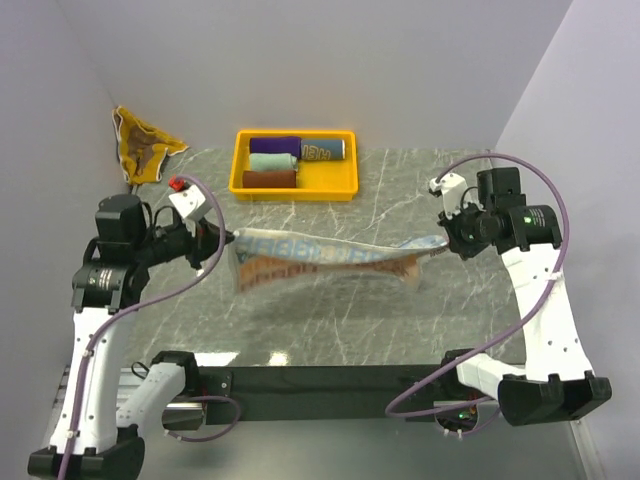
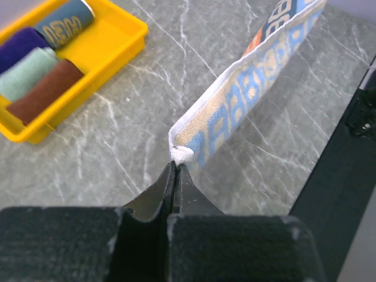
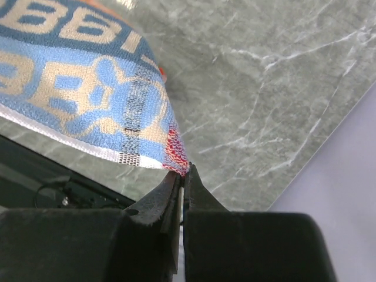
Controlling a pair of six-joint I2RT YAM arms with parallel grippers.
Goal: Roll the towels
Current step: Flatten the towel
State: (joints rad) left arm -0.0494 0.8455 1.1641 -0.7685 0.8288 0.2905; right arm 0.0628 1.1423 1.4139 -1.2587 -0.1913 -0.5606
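Observation:
A blue towel with cream RABBIT lettering (image 1: 320, 258) hangs stretched above the table between both arms. My left gripper (image 1: 226, 240) is shut on its left corner, which shows pinched at the fingertips in the left wrist view (image 2: 182, 154). My right gripper (image 1: 446, 240) is shut on its right corner, red-stitched in the right wrist view (image 3: 179, 161). The towel (image 2: 247, 88) sags a little in the middle. Several rolled towels lie in the tray: purple (image 1: 274, 146), mint (image 1: 272, 161), maroon (image 1: 269, 179) and blue-grey (image 1: 323, 150). A brown and yellow towel (image 1: 143, 148) lies crumpled at the far left.
The yellow plastic tray (image 1: 338, 180) stands at the back centre of the marble table (image 1: 400, 320); it also shows in the left wrist view (image 2: 123, 35). A black rail (image 1: 330, 380) runs along the near edge. Walls close in at the left and right.

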